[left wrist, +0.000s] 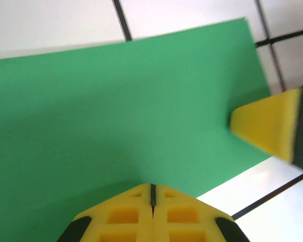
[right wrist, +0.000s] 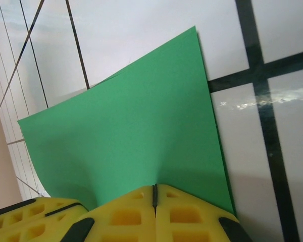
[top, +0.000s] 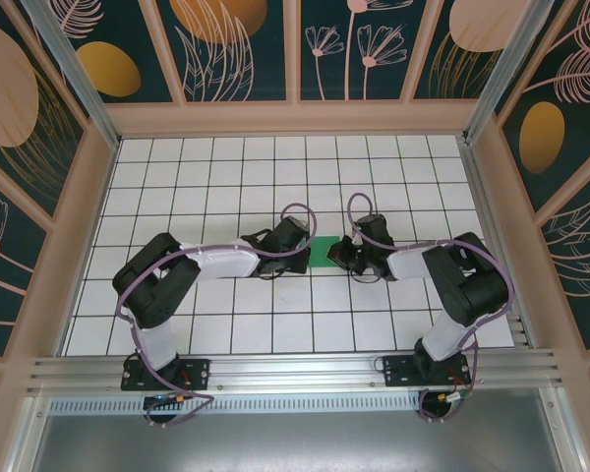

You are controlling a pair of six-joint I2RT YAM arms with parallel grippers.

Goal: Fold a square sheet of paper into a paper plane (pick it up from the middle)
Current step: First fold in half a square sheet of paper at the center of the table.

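The square sheet of paper (top: pixel 324 253) is held between the two arms at the middle of the gridded table (top: pixel 275 177). Its left end is pinched by the left gripper (left wrist: pixel 152 195), whose fingers are pressed together with only a thin seam left. The part near its right end is pressed down by the closed fingers of the right gripper (right wrist: pixel 154 194). This double hold appears meant to let the sheet be brought over on itself for a crease. A slight bow is seen in the paper, but whether a second layer lies beneath cannot be told.
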